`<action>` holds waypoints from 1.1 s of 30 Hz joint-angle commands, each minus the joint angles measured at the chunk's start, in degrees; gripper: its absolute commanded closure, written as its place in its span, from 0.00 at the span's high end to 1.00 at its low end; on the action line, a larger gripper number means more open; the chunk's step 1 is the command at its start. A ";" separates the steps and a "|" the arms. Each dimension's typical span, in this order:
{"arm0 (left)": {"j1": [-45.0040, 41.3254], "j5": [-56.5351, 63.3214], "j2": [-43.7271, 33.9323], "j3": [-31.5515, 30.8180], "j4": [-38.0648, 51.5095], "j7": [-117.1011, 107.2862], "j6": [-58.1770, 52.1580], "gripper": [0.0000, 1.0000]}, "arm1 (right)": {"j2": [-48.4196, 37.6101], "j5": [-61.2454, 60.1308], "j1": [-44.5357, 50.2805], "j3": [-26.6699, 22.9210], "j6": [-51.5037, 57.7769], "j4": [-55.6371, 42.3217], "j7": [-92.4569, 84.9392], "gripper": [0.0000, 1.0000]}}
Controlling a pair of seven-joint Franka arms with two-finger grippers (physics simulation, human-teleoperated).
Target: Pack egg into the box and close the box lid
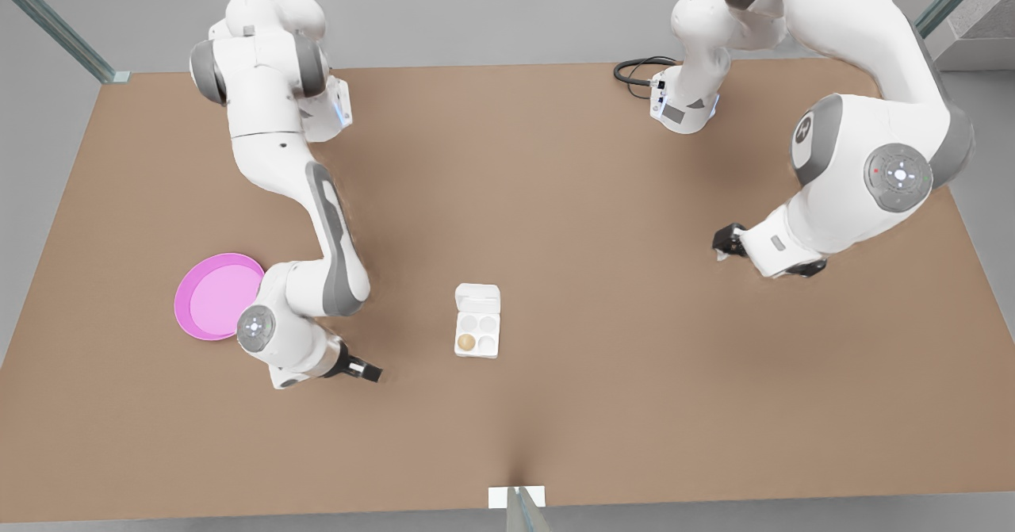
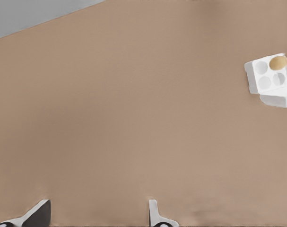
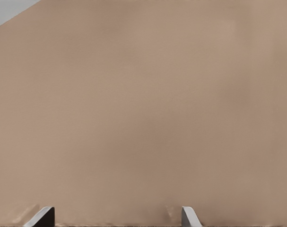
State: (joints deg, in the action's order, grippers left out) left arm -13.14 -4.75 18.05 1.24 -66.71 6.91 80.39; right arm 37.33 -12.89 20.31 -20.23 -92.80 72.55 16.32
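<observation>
Small tan-brown oval egg point(image 1: 466, 342) sits in one cup of the small white four-cup carton box point(image 1: 476, 334); white ridged box lid point(image 1: 478, 299) is folded open, flat on the brown table point(image 1: 603, 223). My right gripper point(image 1: 371, 373) is near the box, fingers point(image 2: 155, 213) spread, empty. My left gripper point(image 1: 723, 240) waits well apart, released. Round pink plate point(image 1: 212, 296) beside my right arm

arms: glossy white | joints: grey bands | pincer fingers: black | base: black cable point(image 1: 634, 70)
</observation>
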 commanded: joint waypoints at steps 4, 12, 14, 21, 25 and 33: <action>-25.61 -3.70 -4.34 -0.01 0.00 -12.35 -4.44 1.00 | -13.69 19.74 -3.26 -0.68 31.45 -16.30 -0.59 1.00; -49.44 -12.48 14.90 0.25 -2.72 -41.63 2.31 0.50 | -14.48 8.58 -10.20 -0.07 29.78 -12.96 -0.59 1.00; -46.02 -12.48 18.16 0.52 -2.63 -41.63 10.14 0.38 | -14.48 8.67 -9.68 0.28 29.78 -12.96 -0.68 1.00; -37.67 -9.25 28.61 0.69 -1.49 -52.52 36.77 0.21 | -14.39 9.02 -9.06 0.28 29.78 -12.70 -0.59 1.00; -37.49 0.08 30.81 0.60 1.06 -52.35 38.88 0.21 | -14.39 9.37 -8.62 0.28 29.78 -12.09 -0.59 1.00; -34.41 3.08 36.26 0.69 8.09 -44.79 41.43 0.21 | -14.22 10.69 -7.92 0.28 29.25 -12.09 -0.59 1.00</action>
State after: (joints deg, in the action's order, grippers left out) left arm -47.46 -2.71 54.32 1.94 -58.62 -37.88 121.82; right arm 23.13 -1.84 12.55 -19.94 -63.70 60.46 15.73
